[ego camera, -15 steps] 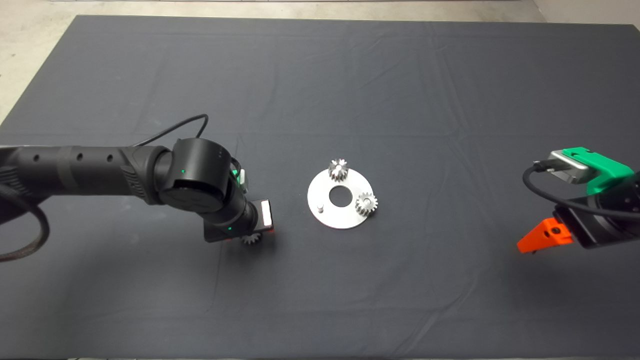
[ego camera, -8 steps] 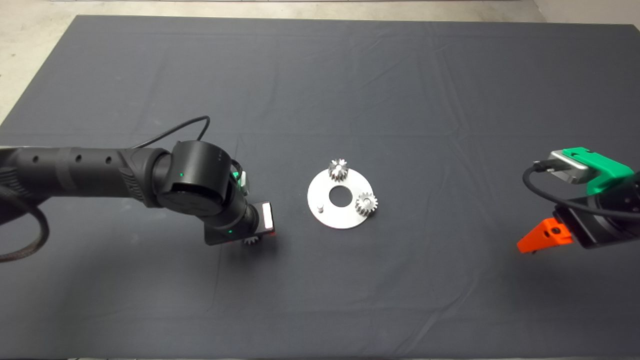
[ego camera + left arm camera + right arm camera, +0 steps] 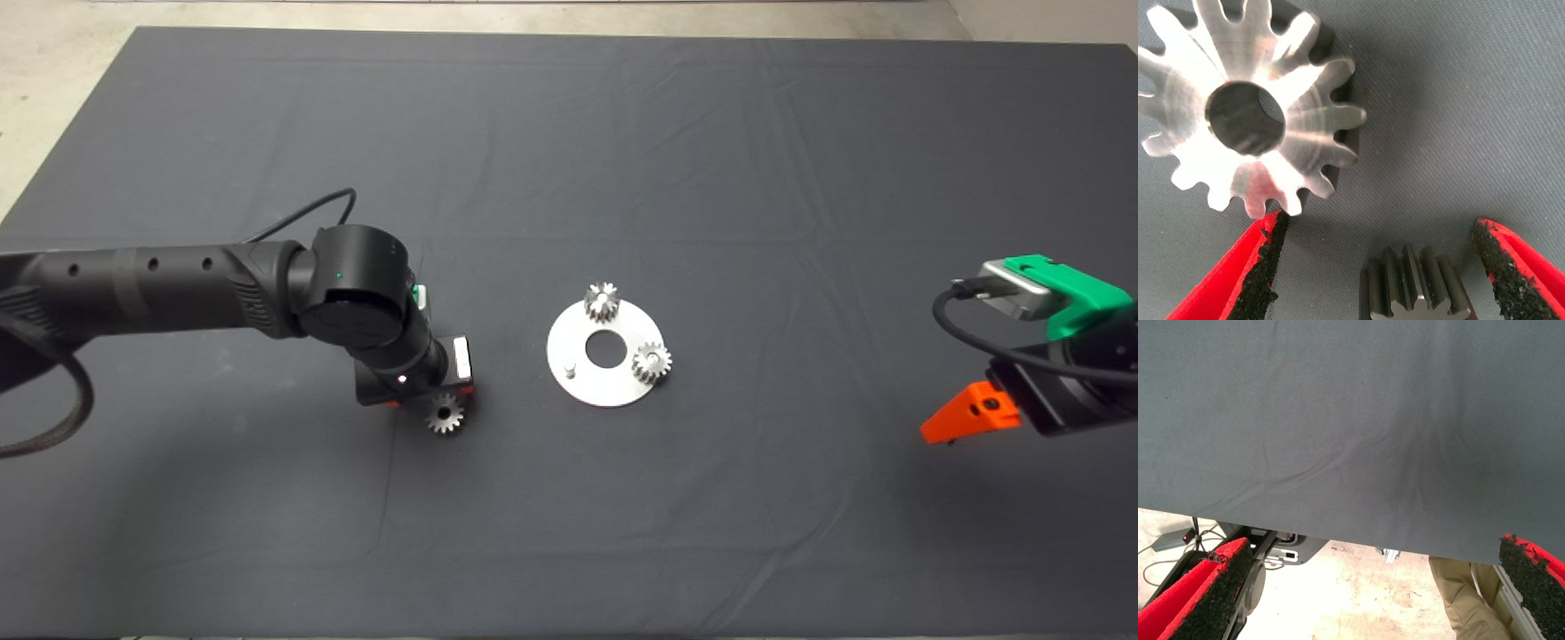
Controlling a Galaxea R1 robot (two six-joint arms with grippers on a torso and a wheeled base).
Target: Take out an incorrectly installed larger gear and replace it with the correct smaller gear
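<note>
Head view: dark grey cloth mat (image 3: 622, 133) over the table, pale concrete floor past its far edge. Round silver metal plate (image 3: 605, 356) with two mounted steel gears lies mid-mat. Left gripper (image 3: 418, 391) low over the mat; a bright whitish-silver spur gear (image 3: 444, 414) lies flat just beside it, free. Right gripper (image 3: 969, 418) parked at the right edge. Left wrist view: fingers (image 3: 1261, 270) spread apart, gripping nothing; silver gear (image 3: 1248, 110) just beyond one fingertip; a dark toothed gear (image 3: 1415, 287) between the fingers. Right wrist view: fingers (image 3: 1198, 597) wide apart, empty, floor and a person's tan trouser leg (image 3: 1465, 600) beyond the mat.
</note>
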